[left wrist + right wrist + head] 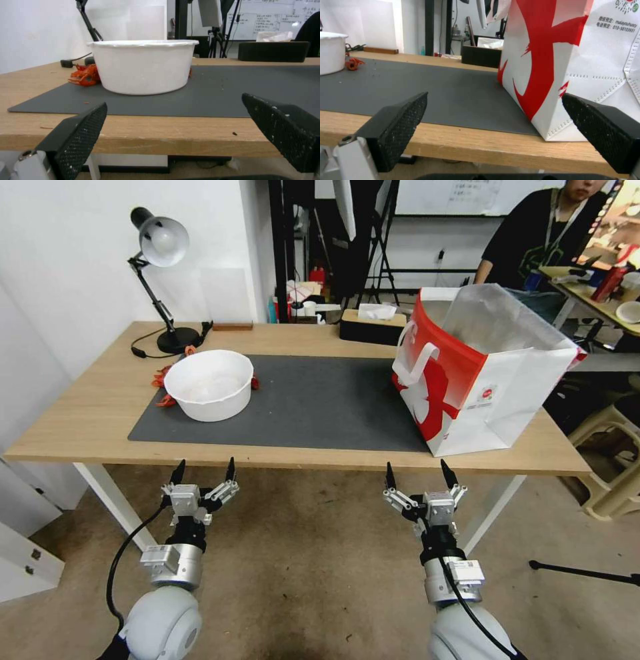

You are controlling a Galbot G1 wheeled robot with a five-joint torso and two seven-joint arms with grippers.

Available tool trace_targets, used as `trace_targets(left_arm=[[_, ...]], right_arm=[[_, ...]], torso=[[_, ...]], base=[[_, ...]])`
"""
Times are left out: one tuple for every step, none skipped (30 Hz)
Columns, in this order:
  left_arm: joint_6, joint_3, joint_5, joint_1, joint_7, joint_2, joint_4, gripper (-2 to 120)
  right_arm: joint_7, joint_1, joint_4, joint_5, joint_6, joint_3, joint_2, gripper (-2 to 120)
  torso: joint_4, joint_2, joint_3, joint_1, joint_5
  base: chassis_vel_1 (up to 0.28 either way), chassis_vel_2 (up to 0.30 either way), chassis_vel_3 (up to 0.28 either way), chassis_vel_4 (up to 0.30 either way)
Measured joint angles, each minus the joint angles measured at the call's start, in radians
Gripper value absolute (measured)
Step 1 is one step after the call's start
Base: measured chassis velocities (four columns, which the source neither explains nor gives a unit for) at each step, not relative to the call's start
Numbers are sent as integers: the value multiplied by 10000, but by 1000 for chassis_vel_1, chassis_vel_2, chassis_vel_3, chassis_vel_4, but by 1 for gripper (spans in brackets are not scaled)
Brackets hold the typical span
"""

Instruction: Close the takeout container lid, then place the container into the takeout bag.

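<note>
The takeout bag [480,373], red and white with a silvery lining, stands open on the table's right end, partly on the grey mat [320,400]. In the right wrist view the takeout bag [553,62] rises just beyond the table edge. The takeout container is the big white bowl on the mat. My left gripper [203,471] is held open just in front of the table's front edge, facing the big white bowl [143,66]. My right gripper [417,467] is also open, just in front of the front edge near the bag. Both the left gripper [173,102] and the right gripper [495,96] hold nothing.
The white bowl [209,383] sits on the mat's left part with small orange-red bits [85,75] beside it. A desk lamp [160,247] stands at the back left, a black tissue box [372,323] at the back. A stool [613,447] is right of the table.
</note>
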Motion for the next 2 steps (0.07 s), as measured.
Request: trace_targets(left_arm=[[-1,0,-2,1,0,0,1,100],[-1,0,-3,1,0,0,2,100]], right_arm=[[-2,1,0,1,0,1,0,100],[-3,1,1,3,-2,2,-2,100]], torso=[[0,0,0,0,0],[0,0,0,0,0]], base=[[0,0,0,0],[0,0,0,0]])
